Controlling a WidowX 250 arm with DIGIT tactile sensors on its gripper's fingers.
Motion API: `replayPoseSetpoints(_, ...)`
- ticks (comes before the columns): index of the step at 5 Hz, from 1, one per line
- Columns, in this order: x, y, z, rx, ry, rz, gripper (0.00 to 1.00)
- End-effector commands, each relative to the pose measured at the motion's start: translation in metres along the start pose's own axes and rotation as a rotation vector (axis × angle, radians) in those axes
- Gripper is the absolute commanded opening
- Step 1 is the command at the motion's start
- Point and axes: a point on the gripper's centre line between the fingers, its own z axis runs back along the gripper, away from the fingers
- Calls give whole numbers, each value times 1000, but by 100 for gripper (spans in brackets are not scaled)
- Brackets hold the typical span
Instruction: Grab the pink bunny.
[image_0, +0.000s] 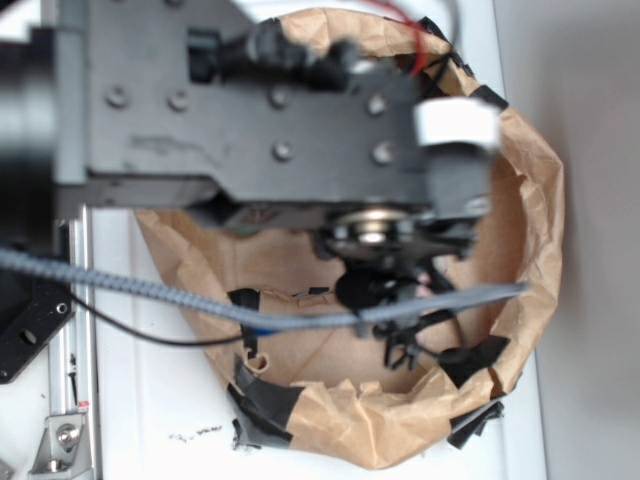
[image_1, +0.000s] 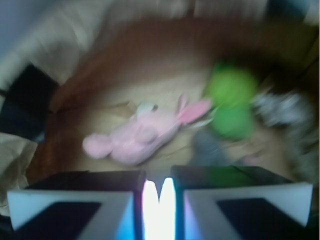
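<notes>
Blurrily seen from the wrist: pink bunny (image_1: 135, 137) lying on its side on the brown paper floor of the crumpled paper bag (image_0: 530, 200), ears toward the fuzzy green toy (image_1: 231, 102), grey plush (image_1: 210, 145) just beside. Fingers (image_1: 215, 202) pressed nearly together above, clear of the bunny, pinching nothing, only a thin bright slit between

The pink bunny (image_1: 137, 136) is a small light-pink plush lying on its side on the brown paper floor, ears stretched toward the upper right and rounded end toward the lower left. A pale patch shows on its upper side. The wrist view is blurred, hiding finer detail.
</notes>
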Motion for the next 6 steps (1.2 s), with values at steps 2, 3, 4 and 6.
replayPoseSetpoints(2,-8,5,19,-259,-25,290,100)
replayPoseSetpoints(3,-19,-2,-14,-301,-89,495,100)
replayPoseSetpoints(4,-16,-5,-33,-316,-112,654,100)
replayPoseSetpoints(6,12,-4,-84,-173,-120,704,100)
